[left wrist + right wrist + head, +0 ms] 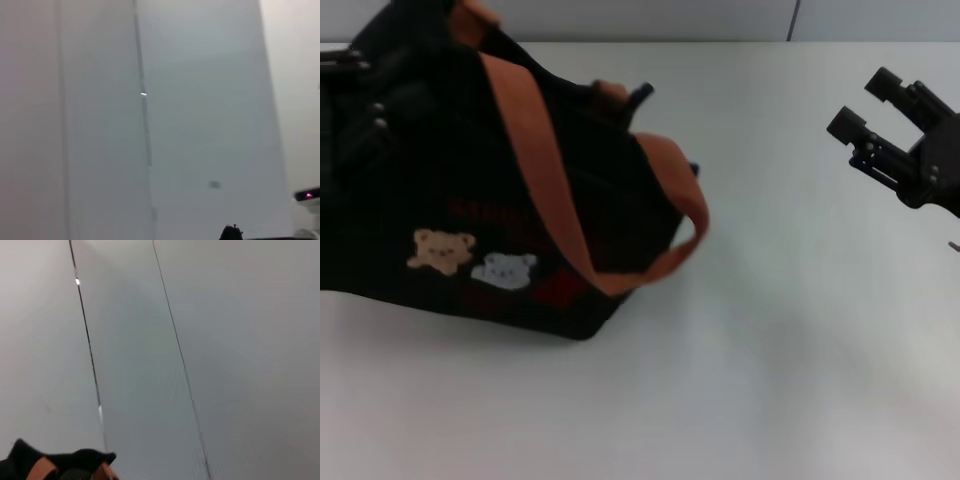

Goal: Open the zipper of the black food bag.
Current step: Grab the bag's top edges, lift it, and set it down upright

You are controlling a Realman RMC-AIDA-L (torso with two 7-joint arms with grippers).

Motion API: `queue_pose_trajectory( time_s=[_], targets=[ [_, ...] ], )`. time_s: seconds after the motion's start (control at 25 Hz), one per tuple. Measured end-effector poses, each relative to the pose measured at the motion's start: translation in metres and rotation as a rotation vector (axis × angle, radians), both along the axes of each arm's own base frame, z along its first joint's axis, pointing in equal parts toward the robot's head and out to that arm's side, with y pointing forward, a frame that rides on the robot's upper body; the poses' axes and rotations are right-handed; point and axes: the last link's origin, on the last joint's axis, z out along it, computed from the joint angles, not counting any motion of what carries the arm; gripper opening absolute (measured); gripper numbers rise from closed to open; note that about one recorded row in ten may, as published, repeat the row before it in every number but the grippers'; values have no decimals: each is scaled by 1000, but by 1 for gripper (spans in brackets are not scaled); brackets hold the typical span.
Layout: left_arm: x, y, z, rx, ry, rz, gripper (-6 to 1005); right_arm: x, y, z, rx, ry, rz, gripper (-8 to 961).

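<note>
The black food bag (470, 190) lies on the left of the white table (770, 350). Its tan and white bear patches (470, 260) face me, and an orange-brown strap (540, 160) loops across it. I cannot make out the zipper against the dark fabric. My left gripper (355, 85) is a dark shape pressed against the bag's far left end. My right gripper (860, 100) hovers open and empty at the right, well away from the bag. The right wrist view catches one corner of the bag (30, 460) and a bit of strap (42, 470).
Bare table surface stretches between the bag and the right gripper and along the front. A pale wall (620, 20) rises behind the table's far edge. The left wrist view shows mostly wall panels (200, 100).
</note>
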Motion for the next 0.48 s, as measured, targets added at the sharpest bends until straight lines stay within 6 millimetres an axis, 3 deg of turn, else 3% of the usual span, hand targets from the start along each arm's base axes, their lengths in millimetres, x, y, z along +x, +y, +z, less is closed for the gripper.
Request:
queue_pose_trajectory(
  time_s=[0.12,0.48],
  targets=[
    [16,7,-17,-85,42,-64,193,-11,4,-5,167,-50,67,834],
    [35,18,-47,-167,85,-108,191,-43,20,-31,503,-316,265,834]
  ],
)
